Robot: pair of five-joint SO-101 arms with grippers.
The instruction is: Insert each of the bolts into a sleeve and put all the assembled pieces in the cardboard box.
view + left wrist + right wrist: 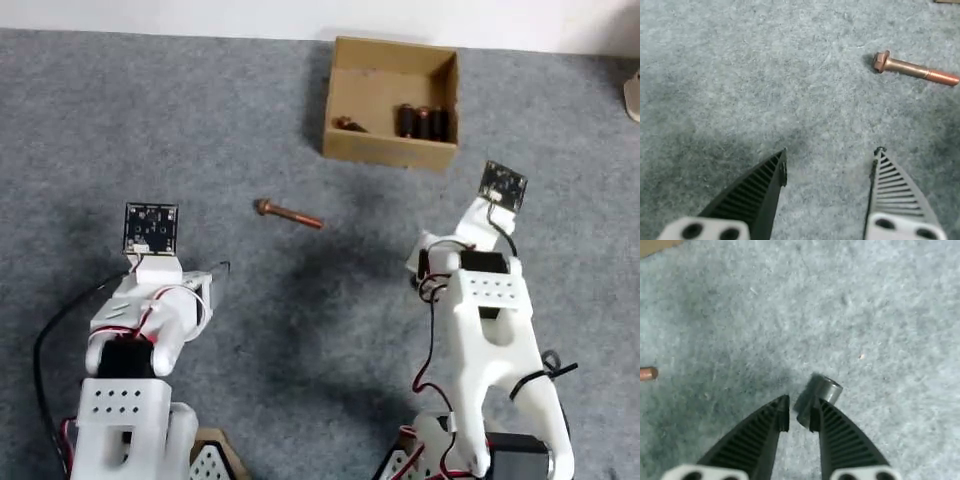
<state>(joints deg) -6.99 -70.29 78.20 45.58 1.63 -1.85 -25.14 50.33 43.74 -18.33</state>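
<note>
Your left end effector (832, 160): wide open, empty; a copper-coloured metal bolt (915, 69) lies ahead of it. Your right end effector (799, 412): slightly open, with a dark cylindrical metal sleeve (824, 390) against one fingertip.

It's looking like a hobby robotics bench: two white printed arms (125, 400) (490, 310) are sitting on a grey fuzzy mat (300, 330), wires (430, 335) are hanging loose, a cardboard box (385, 148) is lying around.

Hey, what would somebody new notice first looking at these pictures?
A copper bolt lies alone on the grey carpet in front of the cardboard box. The box holds several dark pieces, and a dark sleeve lies at the tips of the right hand.
</note>
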